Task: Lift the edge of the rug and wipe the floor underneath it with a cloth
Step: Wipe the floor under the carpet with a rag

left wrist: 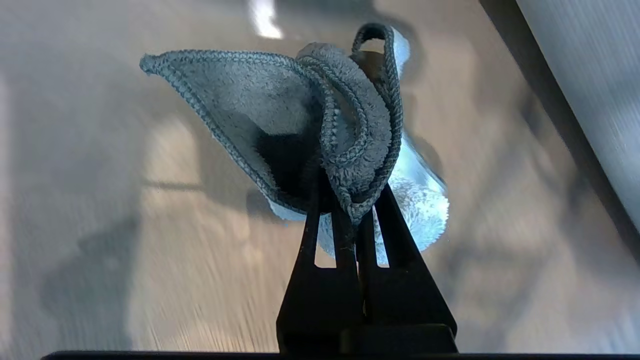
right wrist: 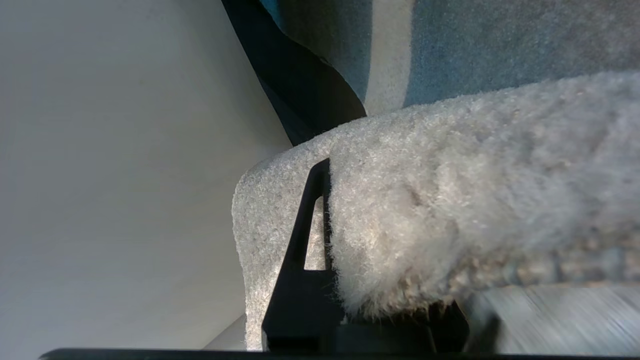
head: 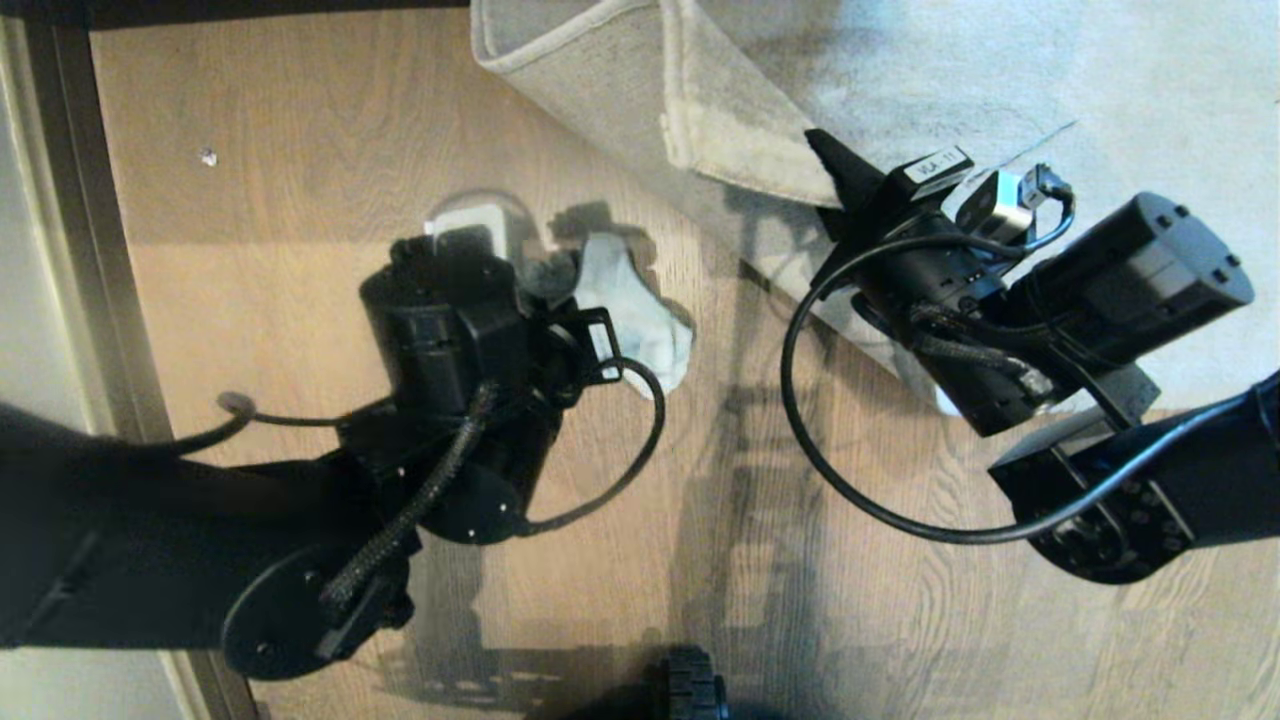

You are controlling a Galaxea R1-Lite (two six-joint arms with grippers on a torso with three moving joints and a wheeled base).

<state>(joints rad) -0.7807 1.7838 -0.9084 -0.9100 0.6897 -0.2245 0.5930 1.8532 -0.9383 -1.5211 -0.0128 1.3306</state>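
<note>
Two grippers are at work over your light wood-grain floor (head: pixel 300 300), which a dark baseboard strip (head: pixel 70 200) borders on the left. Your left gripper (left wrist: pixel 352 200) is clamped on the blue-grey cloth (left wrist: pixel 280 115), low over the planks. Your right gripper (head: pixel 835 170) pinches the rug edge (head: pixel 700 110), folded back with its beige backing showing.

Light is uneven on the floor (head: pixel 300 130): a brighter band lies beside the dark baseboard (head: pixel 60 200), a dimmer one nearer the robot. Soft shadows of the arms fall across the planks below the rug edge (head: pixel 700 130) — edges fuzzy, not crisp. In the left wrist view the cloth (left wrist: pixel 300 115) is sharp while the floor around it streaks with motion blur — a pale glare patch sits beyond the cloth.
</note>
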